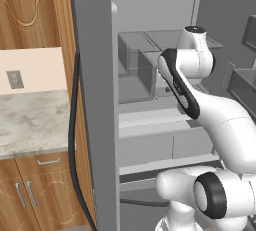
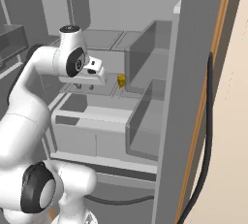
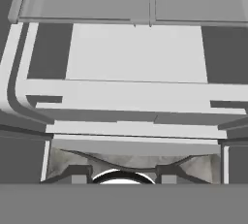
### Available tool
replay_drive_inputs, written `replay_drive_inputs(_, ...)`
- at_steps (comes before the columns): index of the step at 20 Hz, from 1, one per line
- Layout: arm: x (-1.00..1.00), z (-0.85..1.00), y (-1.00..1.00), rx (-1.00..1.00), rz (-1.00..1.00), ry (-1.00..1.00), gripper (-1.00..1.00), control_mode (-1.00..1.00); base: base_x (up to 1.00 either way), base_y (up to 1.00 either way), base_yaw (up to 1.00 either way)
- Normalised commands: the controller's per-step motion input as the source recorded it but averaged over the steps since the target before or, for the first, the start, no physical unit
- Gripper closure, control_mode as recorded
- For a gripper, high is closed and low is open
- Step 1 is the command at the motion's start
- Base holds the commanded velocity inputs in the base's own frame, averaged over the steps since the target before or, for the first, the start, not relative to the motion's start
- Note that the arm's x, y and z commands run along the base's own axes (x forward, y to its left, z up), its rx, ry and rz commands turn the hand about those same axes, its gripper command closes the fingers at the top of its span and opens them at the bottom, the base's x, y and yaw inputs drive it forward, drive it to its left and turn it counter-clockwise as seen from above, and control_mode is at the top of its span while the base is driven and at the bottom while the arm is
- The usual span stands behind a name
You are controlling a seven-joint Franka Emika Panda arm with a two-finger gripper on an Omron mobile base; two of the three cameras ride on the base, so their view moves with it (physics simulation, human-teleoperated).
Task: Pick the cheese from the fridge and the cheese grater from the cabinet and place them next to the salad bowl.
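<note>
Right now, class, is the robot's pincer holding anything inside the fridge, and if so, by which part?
Nothing is held. The pincer hangs empty above a fridge shelf, and the cheese sits apart from it, further along the shelf.

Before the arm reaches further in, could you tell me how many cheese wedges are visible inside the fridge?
1. The cheese sits on a fridge shelf, to the right of the gripper. The hand view shows it at the top edge. Others may be hidden behind the bins.
</note>
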Motion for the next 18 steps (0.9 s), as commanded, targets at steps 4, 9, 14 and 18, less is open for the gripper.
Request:
replay_drive_inputs(4,0.23,0.00,-0.18,0.00,-0.09,0.00,-1.00,-1.00,0.00,0.00,0.00)
replay_drive_inputs(9,0.71,-0.04,-0.30,0.00,-0.24,0.03,-1.00,-1.00,0.00,0.00,0.00)
replay_drive_inputs(14,0.48,-0.32,-0.03,0.00,-0.09,0.00,-1.00,-1.00,0.00,0.00,0.00)
replay_drive_inputs(18,0.25,-0.43,0.00,0.00,0.00,0.00,-1.00,-1.00,0.00,0.00,0.00)
